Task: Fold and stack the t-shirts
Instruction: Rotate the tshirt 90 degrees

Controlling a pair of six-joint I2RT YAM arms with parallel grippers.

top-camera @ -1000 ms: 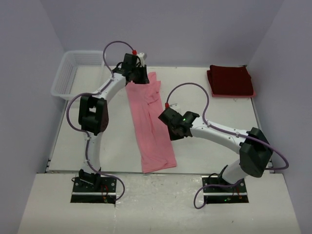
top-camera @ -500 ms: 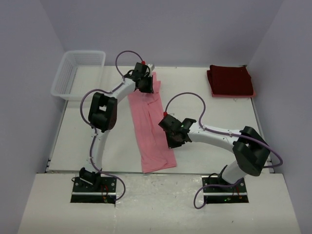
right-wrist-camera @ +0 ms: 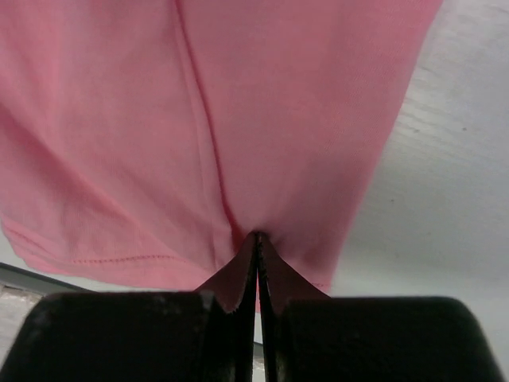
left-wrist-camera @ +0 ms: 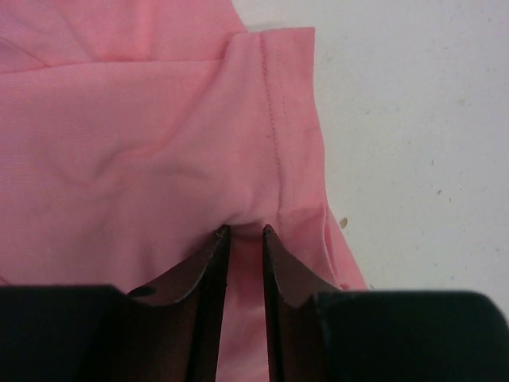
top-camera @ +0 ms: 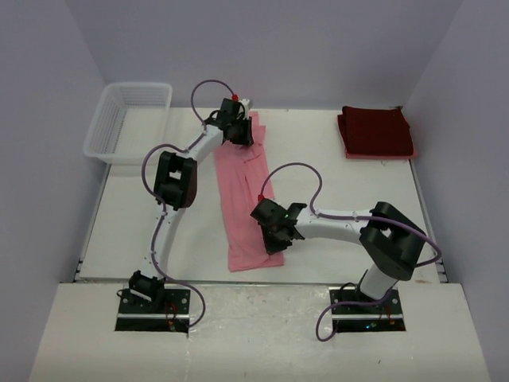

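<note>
**Pink shirt pinched at one end**

Nearest the arm bases: right gripper (top-camera: 273, 239), at the near right edge of the pink t-shirt (top-camera: 241, 203), close to its bottom hem. Fingers pressed together in the right wrist view, a fold of pink cloth nipped at their tips, creases fanning out from the pinch.

Pink t-shirt itself laid out as a long narrow strip on the table (top-camera: 334, 191), bottom hem nearest, length running away toward the far side.

At the far end of the pink t-shirt: left gripper (top-camera: 241, 134), down on the sleeve area. Fingers only a narrow gap apart in the left wrist view, pink cloth puckered into that gap beside a stitched hem, loose there.

Far right of the pink t-shirt, well apart: maroon t-shirt (top-camera: 375, 131), folded into a flat rectangle.

Far left of the pink t-shirt: white basket (top-camera: 119, 119), also well apart.
</note>
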